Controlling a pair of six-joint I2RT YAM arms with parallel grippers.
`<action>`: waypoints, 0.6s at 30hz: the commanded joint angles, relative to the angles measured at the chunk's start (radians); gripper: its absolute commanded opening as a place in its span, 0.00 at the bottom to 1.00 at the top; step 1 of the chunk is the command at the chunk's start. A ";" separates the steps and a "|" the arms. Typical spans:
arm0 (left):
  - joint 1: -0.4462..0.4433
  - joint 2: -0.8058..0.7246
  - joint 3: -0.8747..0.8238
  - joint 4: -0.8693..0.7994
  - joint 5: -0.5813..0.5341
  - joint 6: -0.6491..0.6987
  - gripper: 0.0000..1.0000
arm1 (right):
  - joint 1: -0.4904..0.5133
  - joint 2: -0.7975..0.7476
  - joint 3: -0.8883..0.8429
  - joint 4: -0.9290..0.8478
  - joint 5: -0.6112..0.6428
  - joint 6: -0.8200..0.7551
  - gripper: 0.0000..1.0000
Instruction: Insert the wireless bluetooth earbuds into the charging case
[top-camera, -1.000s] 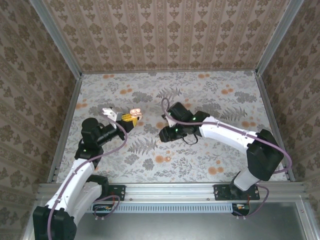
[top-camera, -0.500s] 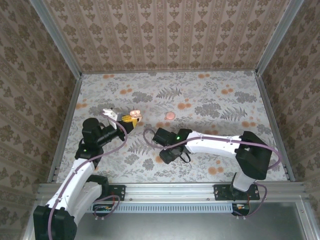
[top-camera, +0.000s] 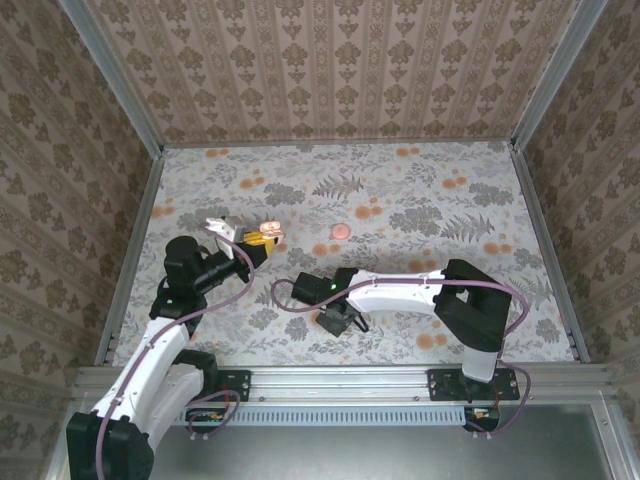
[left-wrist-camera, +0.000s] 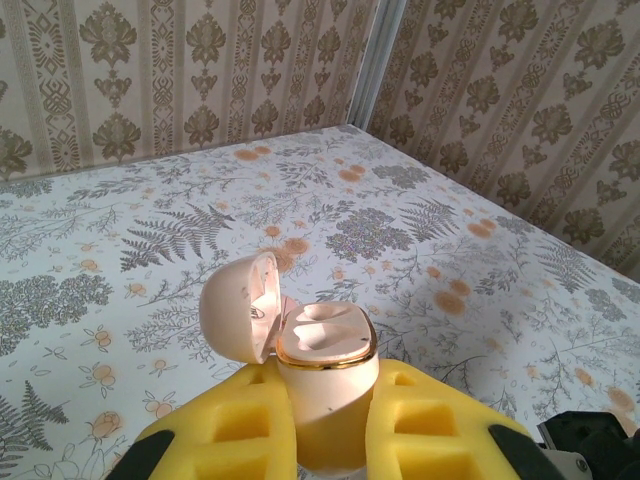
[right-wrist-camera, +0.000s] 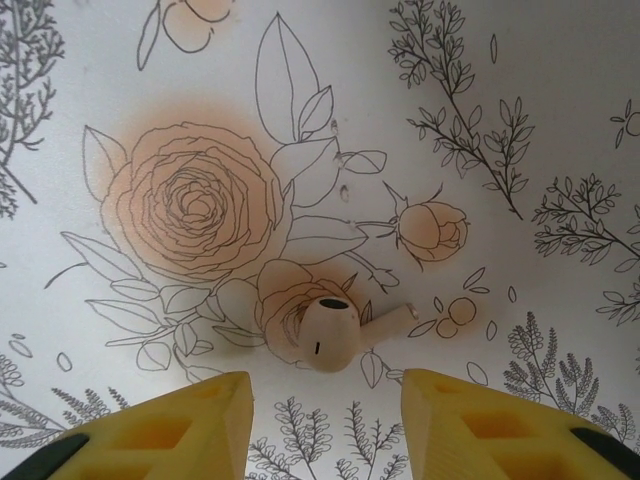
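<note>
Earbud (right-wrist-camera: 328, 335) lies flat on the flowered table (right-wrist-camera: 520, 100), just ahead of my right claw (right-wrist-camera: 325, 400), whose yellow foam fingers (right-wrist-camera: 200, 425) are spread wide with nothing between them. Its long axis runs across the right wrist view. The rounded head is to the left, resting on a printed orange rose (right-wrist-camera: 190, 205), and the stem reaches right and slightly away from my fingertips. From above, this claw sits low over the table toward the near edge, about midway across. My left claw (left-wrist-camera: 330, 400) pinches the charging case (left-wrist-camera: 325, 370) between its yellow pads (left-wrist-camera: 430, 425), held clear of the table. The case stands upright, long axis vertical and gold-rimmed mouth facing up. Its lid (left-wrist-camera: 240, 305) is swung open to the left in the left wrist view. Seen from above, the case is well apart from the earbud, farther left and farther from the near edge.
</note>
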 joint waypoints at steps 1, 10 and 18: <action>0.008 -0.022 -0.004 0.010 -0.003 0.012 0.00 | 0.004 0.028 0.031 -0.029 0.048 -0.028 0.43; 0.009 -0.022 -0.003 0.007 -0.003 0.010 0.00 | 0.004 0.050 0.033 0.000 0.037 -0.055 0.40; 0.009 -0.026 -0.004 0.004 0.001 0.009 0.00 | 0.006 0.077 0.057 0.010 0.038 -0.071 0.32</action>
